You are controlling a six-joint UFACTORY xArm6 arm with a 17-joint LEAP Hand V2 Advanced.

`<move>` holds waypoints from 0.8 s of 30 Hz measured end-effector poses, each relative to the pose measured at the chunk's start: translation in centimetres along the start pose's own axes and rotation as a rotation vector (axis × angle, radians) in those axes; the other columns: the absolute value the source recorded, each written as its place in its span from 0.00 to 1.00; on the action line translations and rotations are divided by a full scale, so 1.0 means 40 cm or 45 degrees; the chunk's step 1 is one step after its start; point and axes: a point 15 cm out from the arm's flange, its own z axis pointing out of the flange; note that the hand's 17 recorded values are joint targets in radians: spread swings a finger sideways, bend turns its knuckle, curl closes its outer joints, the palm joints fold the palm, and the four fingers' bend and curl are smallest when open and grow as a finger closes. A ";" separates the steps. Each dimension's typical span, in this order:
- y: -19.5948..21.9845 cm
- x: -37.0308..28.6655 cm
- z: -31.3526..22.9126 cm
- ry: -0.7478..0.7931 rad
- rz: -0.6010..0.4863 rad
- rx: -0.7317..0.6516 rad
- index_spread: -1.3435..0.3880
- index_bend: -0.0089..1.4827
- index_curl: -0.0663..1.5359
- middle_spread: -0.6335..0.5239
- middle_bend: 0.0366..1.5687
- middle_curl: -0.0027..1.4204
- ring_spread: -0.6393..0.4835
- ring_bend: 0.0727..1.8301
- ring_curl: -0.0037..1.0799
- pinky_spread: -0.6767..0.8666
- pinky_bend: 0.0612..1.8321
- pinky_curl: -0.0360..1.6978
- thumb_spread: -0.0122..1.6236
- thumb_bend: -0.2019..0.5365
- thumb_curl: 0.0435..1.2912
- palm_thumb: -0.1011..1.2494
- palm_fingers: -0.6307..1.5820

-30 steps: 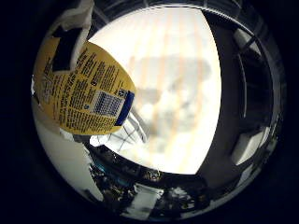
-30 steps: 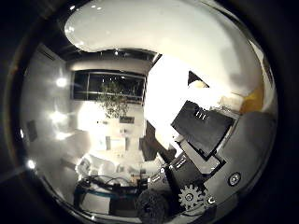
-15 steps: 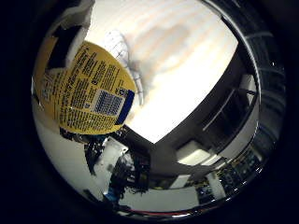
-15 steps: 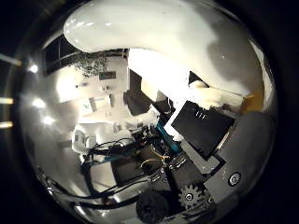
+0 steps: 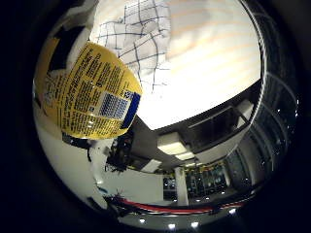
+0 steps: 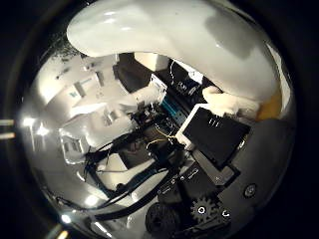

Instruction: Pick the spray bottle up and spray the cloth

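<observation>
The spray bottle (image 5: 87, 92) fills much of the little finger side view, its yellow label very close to the palm. In the thumb side view the white body of the bottle curves across the palm, and a black and white finger (image 6: 214, 132) of the hand (image 6: 209, 164) lies curled against it, so I judge the hand is closed around the bottle and carries it.

The change is clear. One second ago a pale, blurred desk (image 5: 218, 63) and only a bit of the checked cloth were behind the bottle. Now the checked cloth (image 5: 141, 39) has come further into sight, lying crumpled on the desk just beyond the bottle, at about 1 o'clock from the label. The hand has turned toward it.

This probably means the pick-up is done and aiming is under way. The nozzle is not visible, so I cannot tell if it points at the cloth already.
</observation>
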 end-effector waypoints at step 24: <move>-0.016 0.098 0.155 0.043 0.197 -0.316 0.66 0.81 0.51 0.45 0.88 0.49 0.42 0.81 0.58 0.33 0.53 0.78 0.15 0.24 0.72 0.83 0.81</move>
